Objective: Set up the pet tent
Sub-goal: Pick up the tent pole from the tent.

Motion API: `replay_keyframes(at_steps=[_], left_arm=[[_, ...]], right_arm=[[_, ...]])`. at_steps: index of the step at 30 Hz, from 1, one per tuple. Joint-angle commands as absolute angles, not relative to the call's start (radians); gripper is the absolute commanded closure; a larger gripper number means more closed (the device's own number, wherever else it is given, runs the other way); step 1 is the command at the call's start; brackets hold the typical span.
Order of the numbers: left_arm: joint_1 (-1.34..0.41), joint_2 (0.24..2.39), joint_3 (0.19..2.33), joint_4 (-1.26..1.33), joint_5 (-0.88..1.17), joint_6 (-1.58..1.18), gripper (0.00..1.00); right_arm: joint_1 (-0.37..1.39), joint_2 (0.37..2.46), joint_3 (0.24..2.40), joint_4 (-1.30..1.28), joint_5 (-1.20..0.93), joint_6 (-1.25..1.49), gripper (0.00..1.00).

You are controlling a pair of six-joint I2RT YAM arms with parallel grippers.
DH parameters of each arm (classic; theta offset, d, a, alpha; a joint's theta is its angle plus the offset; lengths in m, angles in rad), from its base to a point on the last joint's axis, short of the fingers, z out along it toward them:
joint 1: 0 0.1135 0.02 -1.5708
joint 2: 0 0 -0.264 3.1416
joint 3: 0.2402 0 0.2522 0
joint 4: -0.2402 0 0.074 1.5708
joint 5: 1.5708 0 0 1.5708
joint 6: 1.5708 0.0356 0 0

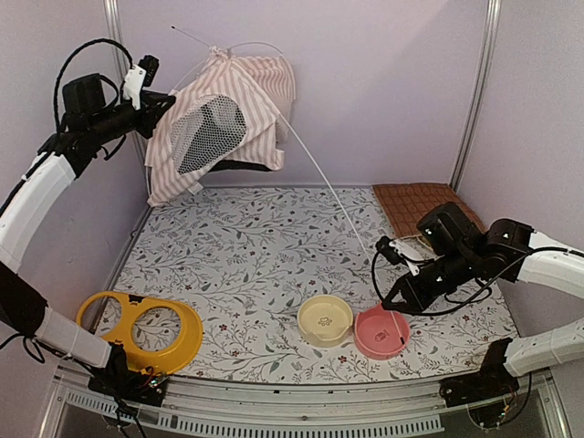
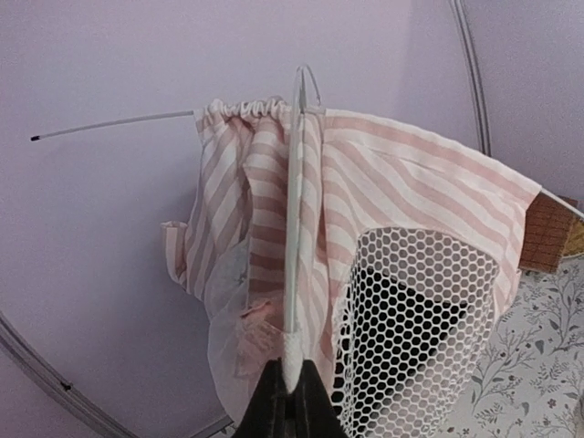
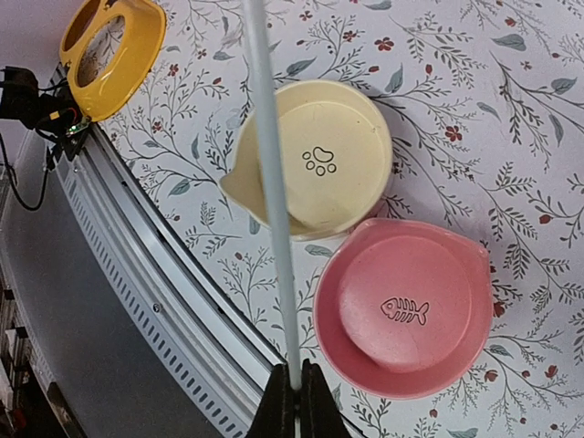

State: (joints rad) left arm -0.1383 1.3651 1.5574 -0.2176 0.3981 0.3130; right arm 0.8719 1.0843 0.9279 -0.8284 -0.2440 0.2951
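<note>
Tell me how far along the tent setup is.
Done: poles are threaded through the pet tent, which is held up in the air. In hand: left claw pinches one pole end, right claw another. Left: fabric hangs bunched; the frame isn't spread or standing.

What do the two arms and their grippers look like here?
The left arm and right arm have white shells, black joints and wrists, and loose black cables looping alongside. The left gripper and right gripper have dark, tapered fingers.
</note>
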Motion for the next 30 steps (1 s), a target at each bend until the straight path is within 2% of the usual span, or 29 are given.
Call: replay_keyframes(at_steps=[1, 12, 30], left_arm=[[-0.131, 1.373, 1.603, -0.206, 0.549, 0.299, 1.0], [-0.2, 1.382, 1.621, -0.306, 0.755, 0.313, 1.0], [-0.213, 1.402, 1.634, -0.349, 0.968, 0.25, 1.0]], right_arm=[[0.885, 1.103, 0.984, -0.729, -0.32, 0.274, 1.0], [0.886, 1.194, 1.072, -0.655, -0.267, 0.153, 1.0], [0.886, 1.196, 1.092, -0.506, -0.071, 0.062, 1.0]])
